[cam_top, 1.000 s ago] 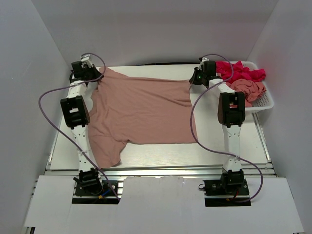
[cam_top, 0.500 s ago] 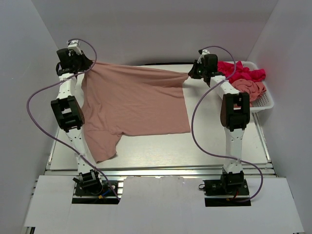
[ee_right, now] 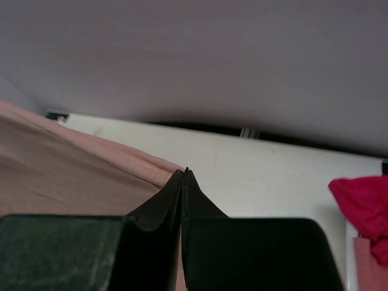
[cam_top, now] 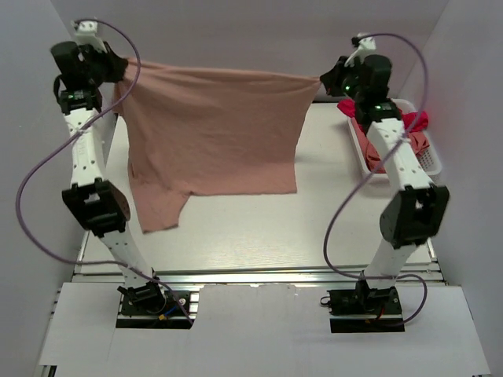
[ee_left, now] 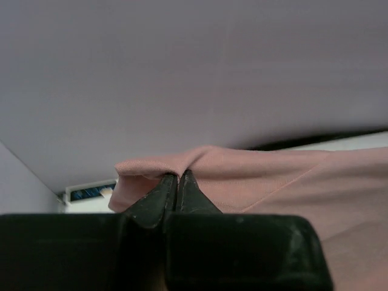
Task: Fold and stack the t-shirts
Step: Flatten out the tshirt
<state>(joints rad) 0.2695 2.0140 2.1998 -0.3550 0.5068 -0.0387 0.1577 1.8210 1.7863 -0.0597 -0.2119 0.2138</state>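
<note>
A salmon-pink t-shirt (cam_top: 212, 129) hangs stretched in the air between my two grippers, its lower edge and one sleeve trailing on the table. My left gripper (cam_top: 118, 69) is shut on its top left corner; in the left wrist view the fabric (ee_left: 254, 176) bunches over the closed gripper (ee_left: 177, 176). My right gripper (cam_top: 324, 81) is shut on the top right corner; the hem (ee_right: 91, 163) meets the closed gripper (ee_right: 185, 173) in the right wrist view. A magenta-red t-shirt (cam_top: 415, 119) and another pink one (cam_top: 368, 145) lie in the basket.
A white mesh basket (cam_top: 428, 161) stands at the table's right edge, partly behind my right arm. White walls enclose the table (cam_top: 251, 228) on the left, right and back. The red shirt also shows in the right wrist view (ee_right: 362, 206).
Both grippers have risen high and moved apart, lifting the pink shirt off the table so it now hangs stretched between them. The shirt's bottom slid toward the back.
</note>
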